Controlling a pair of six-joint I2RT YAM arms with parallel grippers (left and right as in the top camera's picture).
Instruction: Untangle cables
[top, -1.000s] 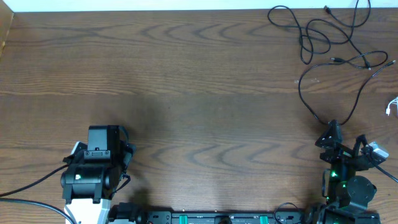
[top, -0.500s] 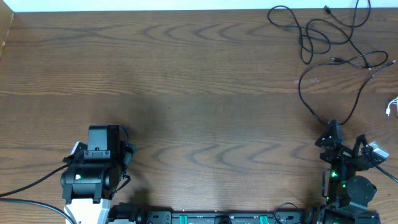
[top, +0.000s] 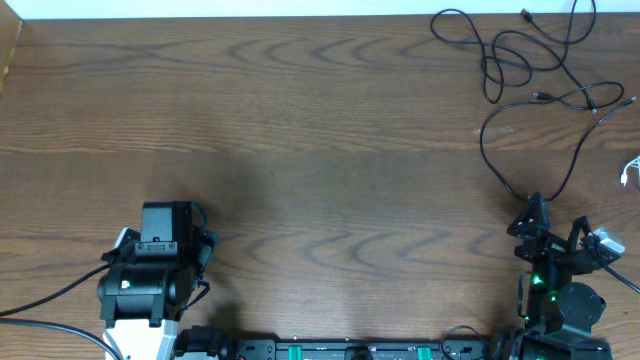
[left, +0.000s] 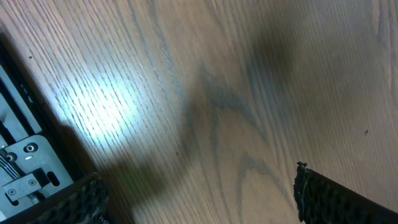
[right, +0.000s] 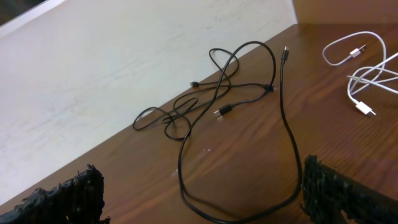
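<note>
Black cables (top: 492, 68) lie tangled beyond the right gripper (top: 555, 228), with a white cable (right: 364, 110) to its right. Both it and the left gripper (left: 199, 186) gape, empty.

The wooden table (top: 320, 150) carries tangled black cables (right: 222, 112) and a white cable (right: 363, 109), far right.

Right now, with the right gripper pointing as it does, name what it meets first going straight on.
Probably the white wall beyond the table, ahead of the right gripper and its open fingers; depth is unclear.
</note>
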